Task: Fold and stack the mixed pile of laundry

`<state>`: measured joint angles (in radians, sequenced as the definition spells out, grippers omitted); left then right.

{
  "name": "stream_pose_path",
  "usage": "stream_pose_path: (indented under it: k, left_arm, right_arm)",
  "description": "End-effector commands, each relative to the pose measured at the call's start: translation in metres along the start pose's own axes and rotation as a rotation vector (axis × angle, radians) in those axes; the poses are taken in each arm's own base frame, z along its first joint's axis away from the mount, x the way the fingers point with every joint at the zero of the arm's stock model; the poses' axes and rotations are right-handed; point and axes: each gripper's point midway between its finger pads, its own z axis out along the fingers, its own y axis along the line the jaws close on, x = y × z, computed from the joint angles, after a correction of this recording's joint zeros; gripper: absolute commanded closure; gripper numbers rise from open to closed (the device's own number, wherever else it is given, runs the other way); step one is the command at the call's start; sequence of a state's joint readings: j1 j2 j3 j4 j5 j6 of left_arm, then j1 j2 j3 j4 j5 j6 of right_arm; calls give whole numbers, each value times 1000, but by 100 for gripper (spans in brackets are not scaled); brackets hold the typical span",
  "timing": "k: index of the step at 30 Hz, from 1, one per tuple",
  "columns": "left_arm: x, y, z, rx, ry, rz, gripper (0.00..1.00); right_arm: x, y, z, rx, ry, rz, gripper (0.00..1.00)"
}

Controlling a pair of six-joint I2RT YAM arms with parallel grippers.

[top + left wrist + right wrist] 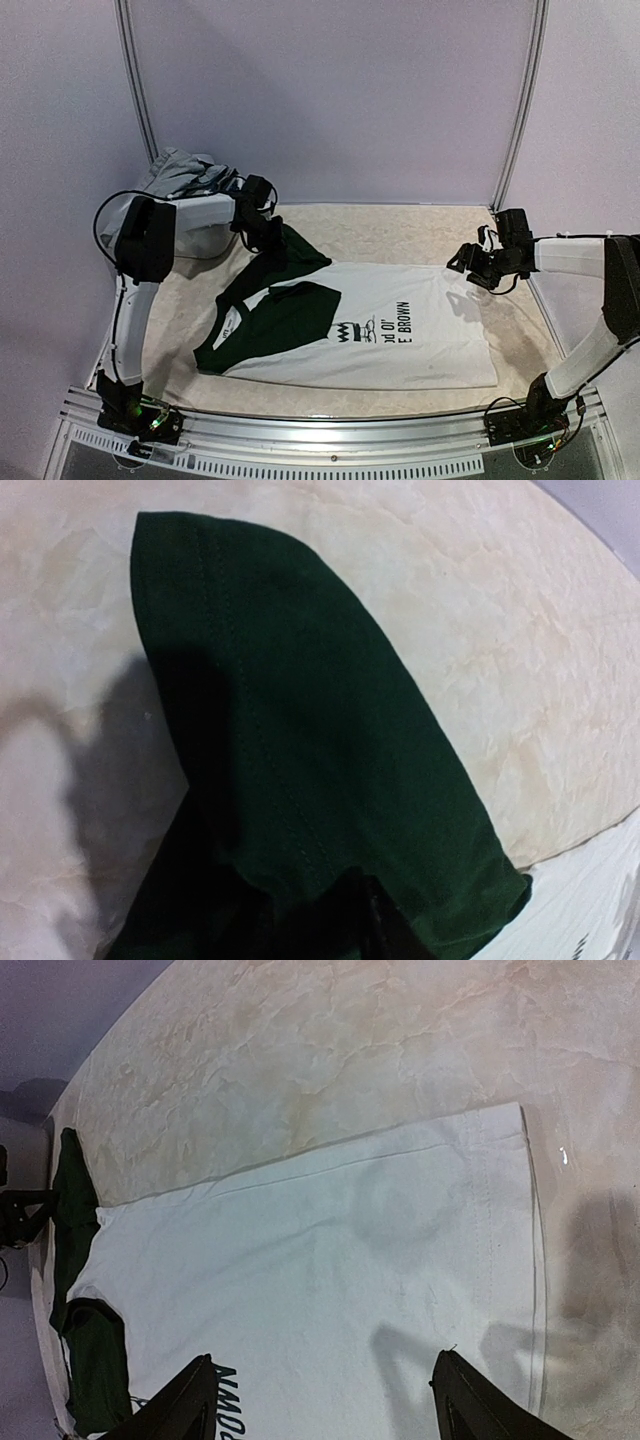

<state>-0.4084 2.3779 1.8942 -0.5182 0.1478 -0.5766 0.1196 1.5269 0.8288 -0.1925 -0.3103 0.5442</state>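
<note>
A white T-shirt (400, 335) with dark green sleeves and black print lies flat across the table, its collar to the left. The near sleeve (285, 320) is folded onto the chest. My left gripper (262, 228) is at the far sleeve (290, 255), which lies on the table beneath it. In the left wrist view the dark fingertips are a little apart over the green sleeve (300, 740), the jaws closing but not yet shut. My right gripper (478, 265) hovers open above the shirt's far hem corner (500, 1160), fingertips wide apart over white cloth (330, 1260).
More laundry, grey and blue pieces (185, 172), is heaped at the back left behind the left arm, over a white basket (205, 240). Wall panels close the back and sides. A metal rail (330, 430) runs along the near edge.
</note>
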Motion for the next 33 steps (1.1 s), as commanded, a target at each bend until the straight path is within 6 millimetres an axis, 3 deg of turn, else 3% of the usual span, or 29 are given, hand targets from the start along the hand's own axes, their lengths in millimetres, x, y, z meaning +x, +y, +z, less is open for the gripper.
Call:
stream_pose_path:
  k: [1,4,5,10,18,26,31,33]
  left_arm:
    - [-4,-3,10,28,6,-4,78]
    - [-5,-9,10,47,7,4,99]
    - [-7,-10,9,50,2,8,100]
    - [-15,-28,-20,61,-59,44,100]
    - [-16,-47,-61,61,-120,95,100]
    - [-22,-49,-69,54,-134,115,99]
    - [-18,-42,-57,26,-112,118,85]
    - [-16,-38,-48,16,-97,116,84]
  right_arm:
    - [-6,6,3,-14,-8,-15,25]
    - [-6,6,3,-15,-7,-16,26]
    - [-6,7,4,-17,-5,-15,26]
    - [-15,13,6,-26,-6,-14,25]
    - [-46,8,13,83,-24,-12,25]
    - [-55,6,29,109,4,-13,25]
    - [-50,1,41,111,34,-9,25]
    - [-47,0,44,109,43,-7,25]
